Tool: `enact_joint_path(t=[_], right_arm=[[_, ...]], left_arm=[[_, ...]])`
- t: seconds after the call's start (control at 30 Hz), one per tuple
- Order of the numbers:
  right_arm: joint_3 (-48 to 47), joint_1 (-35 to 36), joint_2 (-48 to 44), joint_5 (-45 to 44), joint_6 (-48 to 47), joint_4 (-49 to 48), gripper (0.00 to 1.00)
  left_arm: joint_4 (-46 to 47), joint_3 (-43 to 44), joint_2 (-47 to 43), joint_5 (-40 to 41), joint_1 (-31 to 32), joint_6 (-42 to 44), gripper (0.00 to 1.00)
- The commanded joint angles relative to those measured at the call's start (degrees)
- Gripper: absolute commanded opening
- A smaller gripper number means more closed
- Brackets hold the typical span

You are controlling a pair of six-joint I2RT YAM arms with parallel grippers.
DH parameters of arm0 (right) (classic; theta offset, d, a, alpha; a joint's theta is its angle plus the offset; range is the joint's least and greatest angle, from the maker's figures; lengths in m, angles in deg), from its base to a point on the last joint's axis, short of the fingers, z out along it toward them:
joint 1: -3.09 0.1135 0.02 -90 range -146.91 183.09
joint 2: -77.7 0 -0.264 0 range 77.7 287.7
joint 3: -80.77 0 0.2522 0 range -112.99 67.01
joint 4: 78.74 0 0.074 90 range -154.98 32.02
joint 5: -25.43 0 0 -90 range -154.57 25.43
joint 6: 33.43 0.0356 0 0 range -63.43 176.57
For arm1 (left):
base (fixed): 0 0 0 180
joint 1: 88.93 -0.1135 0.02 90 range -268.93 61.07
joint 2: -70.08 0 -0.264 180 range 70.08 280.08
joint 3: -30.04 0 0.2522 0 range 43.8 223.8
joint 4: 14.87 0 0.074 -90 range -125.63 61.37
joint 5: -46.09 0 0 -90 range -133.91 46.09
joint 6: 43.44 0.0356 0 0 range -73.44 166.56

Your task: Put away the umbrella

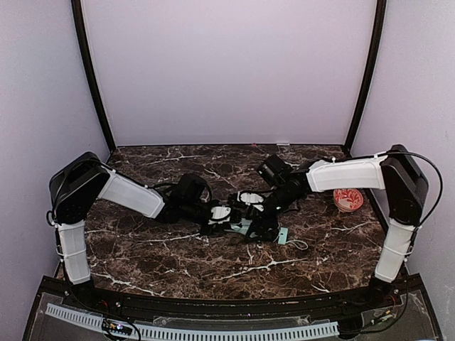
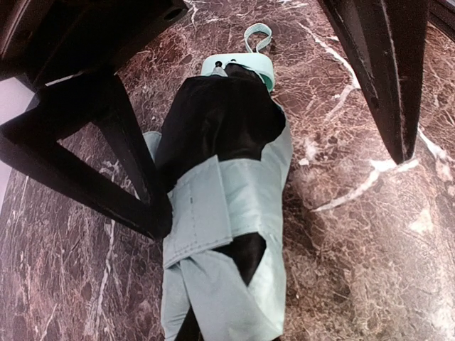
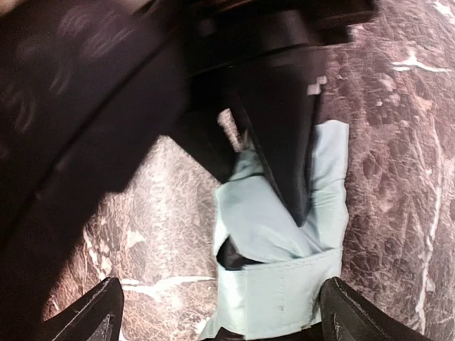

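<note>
Umbrella [image 1: 245,227] lies flat mid-table [image 1: 142,249], well off every edge. Its handle [image 2: 238,67] points toward the right edge, with the cord loop [image 2: 257,35] beyond it. Left claw [image 3: 302,209] is pinched together on a fold of canopy cloth at the end away from the handle. Right claw [image 3: 224,309] stands wide apart, straddling the bundle near the strap [image 2: 202,213] and holding nothing. One right finger [image 2: 142,192] touches the bundle's side; the other is clear of it.

Risks, as I read it:
- Left grip is on cloth only, not the shaft, so a lift could pull the fold out or unroll the bundle.
- Can't tell if the strap is fastened. If it isn't, the pleats spill open.
- Claws are crowded together, so the right one closing could nip loose cloth or hit the left finger.
- Cord loop could snag on a fingertip.
- Glossy tabletop means the bundle may skate rather than seat between the fingers.

Materials:
- Cloth is thin, matte mint, creased and soft, with black lining showing through the gaps.
- Strap is a flat stitched band.
- Handle is hard, smooth plastic, a rounded block.
- Table is polished dark brown marble with white veins.
</note>
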Motion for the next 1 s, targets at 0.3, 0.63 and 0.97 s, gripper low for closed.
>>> enact_joint_path(t=[0.3,0.63,0.97], right_arm=[[-3.5,0.6,7.6,-9.6,6.0,-3.6,0.84],[3.2,1.8,2.8,-15.3,14.7,-12.7,0.46],[7.9,1.8,0.4,-28.2,35.6,-17.6,0.40]], left_arm=[[-15.3,-3.6,4.5,7.0,-0.7,-0.6,0.00],[-12.6,-3.8,3.0,10.4,-0.7,-6.7,0.33],[-10.4,-4.7,-13.3,21.8,-0.4,-20.7,0.97]])
